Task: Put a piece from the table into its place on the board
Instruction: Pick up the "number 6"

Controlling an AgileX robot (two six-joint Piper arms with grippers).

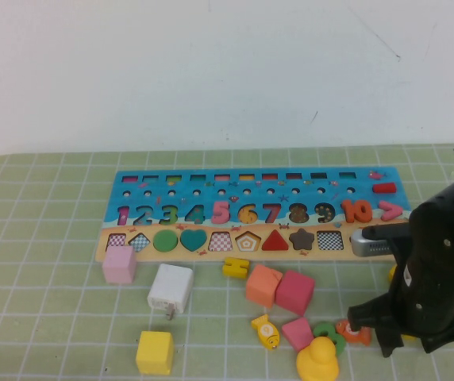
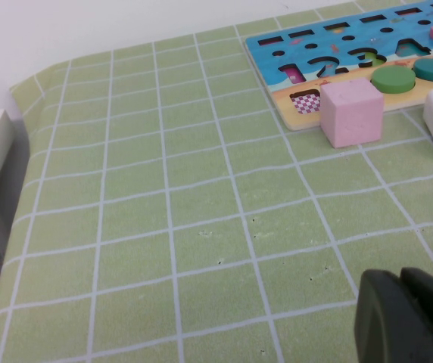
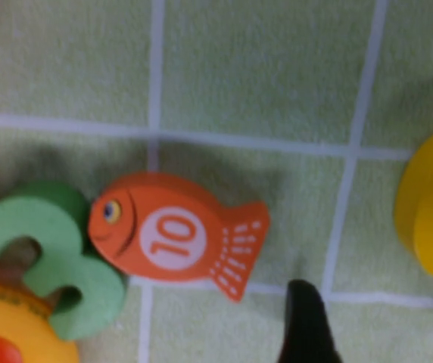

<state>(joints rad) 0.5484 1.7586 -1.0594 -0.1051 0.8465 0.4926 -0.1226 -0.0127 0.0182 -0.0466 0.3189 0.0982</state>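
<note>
Board at 12 o'clock on the table. R gripper at 5 o'clock from it, low over orange fish; open. L gripper over bare mat nr board's "1" end; closed. Yellow piece nr fish, not touching.

Right arm by the tabletop's right edge is a bulky black casing, matte with a faint sheen and small pale screw dots on its side. A silver-grey metal cylinder juts from it. The right claw ends in dark, narrow black fingers. The left claw near the tabletop's front-left shows only rounded black plastic.
</note>
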